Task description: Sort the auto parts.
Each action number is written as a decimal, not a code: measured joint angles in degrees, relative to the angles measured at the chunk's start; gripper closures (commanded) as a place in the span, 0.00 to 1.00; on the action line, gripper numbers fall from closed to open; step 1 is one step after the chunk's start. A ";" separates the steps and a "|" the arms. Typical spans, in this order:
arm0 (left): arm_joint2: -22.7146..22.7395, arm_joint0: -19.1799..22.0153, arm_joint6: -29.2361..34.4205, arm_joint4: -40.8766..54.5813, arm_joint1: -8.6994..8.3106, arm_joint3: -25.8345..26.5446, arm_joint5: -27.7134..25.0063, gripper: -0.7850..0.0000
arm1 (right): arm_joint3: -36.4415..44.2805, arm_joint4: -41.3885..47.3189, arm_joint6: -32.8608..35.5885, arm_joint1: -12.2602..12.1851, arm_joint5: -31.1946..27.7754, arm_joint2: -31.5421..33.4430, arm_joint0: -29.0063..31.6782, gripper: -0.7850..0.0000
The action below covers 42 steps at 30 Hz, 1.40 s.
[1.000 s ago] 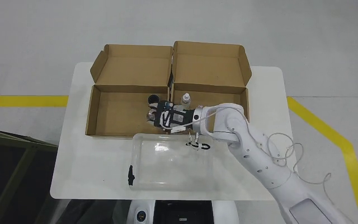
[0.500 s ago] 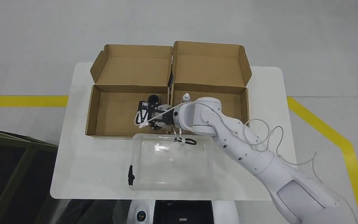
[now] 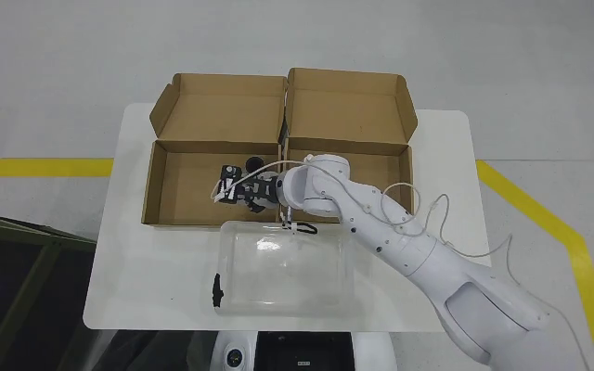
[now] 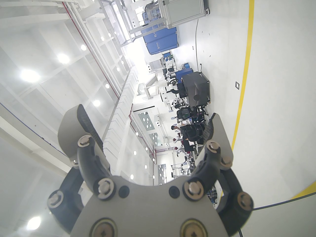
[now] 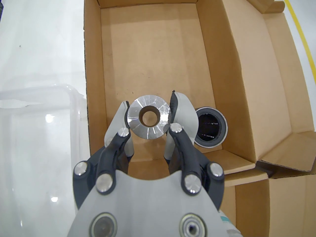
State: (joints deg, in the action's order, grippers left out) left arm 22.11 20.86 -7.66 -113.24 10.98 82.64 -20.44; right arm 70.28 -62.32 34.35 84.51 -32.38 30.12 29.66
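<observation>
Top view: the right end effector (image 3: 228,190) hangs inside the left cardboard box (image 3: 179,197), near a black ring part (image 3: 251,167) that lies by the box's right wall. A clear bin (image 3: 278,274) stands on the desk (image 3: 130,278), just in front of the box.

Left wrist view: the left end effector (image 4: 148,120) is spread wide with nothing between its fingers.

Right wrist view: the right end effector is clenched on a silver bushing (image 5: 149,117) above the box floor. The black ring part lies just beside one finger.

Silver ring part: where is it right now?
Right wrist view: the silver ring sits between the fingers of the right gripper, over the left cardboard box, beside a black-lined sleeve.
</observation>
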 measured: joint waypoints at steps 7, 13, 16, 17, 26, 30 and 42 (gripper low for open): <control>0.00 0.00 0.00 0.00 0.00 0.00 0.00 0.00 | -4.40 -0.33 0.00 1.59 0.19 -1.33 -0.76 0.95; 0.00 0.00 0.00 0.00 0.00 0.00 0.00 0.00 | -6.86 -1.26 0.18 2.74 0.34 -2.00 -1.45 0.87; 0.00 0.00 0.00 0.00 0.00 0.00 0.00 0.00 | -7.64 -1.79 0.38 3.23 0.57 -2.20 -1.66 0.82; 0.00 0.00 0.00 0.00 0.00 0.00 0.00 0.00 | -7.90 -2.03 0.48 3.40 0.62 -2.27 -1.71 0.79; 0.00 0.00 0.00 0.00 0.00 0.00 0.00 0.00 | -9.30 -3.50 1.00 4.29 0.35 -2.25 -1.55 0.69; 0.00 0.00 0.00 0.00 0.00 0.00 0.00 0.00 | -9.48 -4.10 1.26 4.44 0.10 -1.88 -1.40 0.63; 0.00 0.00 0.00 0.00 0.00 0.00 0.00 0.00 | -5.70 -4.46 0.47 3.92 -1.91 1.14 -0.04 0.55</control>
State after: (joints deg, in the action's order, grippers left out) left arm 22.11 20.86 -7.66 -113.24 10.98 82.64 -20.44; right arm 64.58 -66.78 34.82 88.43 -34.30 31.27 29.62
